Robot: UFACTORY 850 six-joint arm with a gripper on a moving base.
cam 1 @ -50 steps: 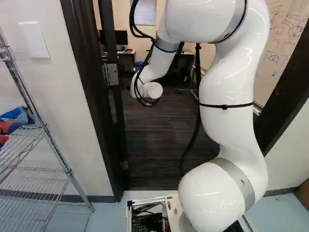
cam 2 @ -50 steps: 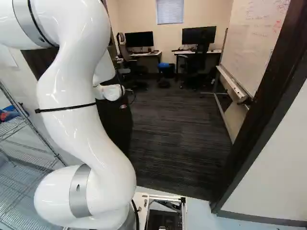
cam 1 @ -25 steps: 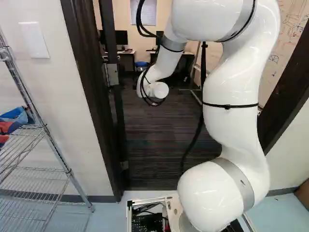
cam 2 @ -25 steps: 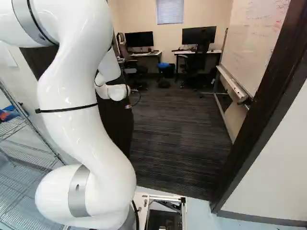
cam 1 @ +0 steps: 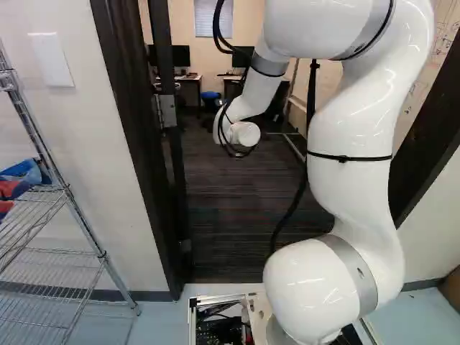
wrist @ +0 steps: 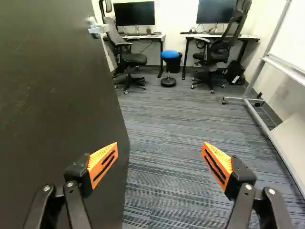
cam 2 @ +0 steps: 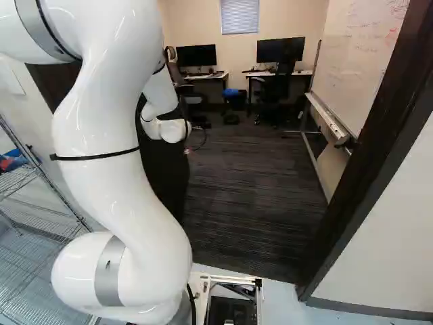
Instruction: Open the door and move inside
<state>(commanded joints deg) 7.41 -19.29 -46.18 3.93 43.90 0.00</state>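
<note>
Carpet [wrist: 167, 119] spreads ahead of and below the jaws, and the dark door [wrist: 57, 95] stands open beside them. The white arm [cam 1: 348, 151] arches high from its base joint, its forearm slanting down and forward to the gripper [cam 2: 187, 151], whose jaws are spread wide; the lever handle [wrist: 98, 29] sits farther ahead on the door.

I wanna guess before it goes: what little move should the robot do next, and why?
Probably roll forward a little: the door stands open, carpet shows past its edge, and the tool is open with nothing between its fingers.
</note>
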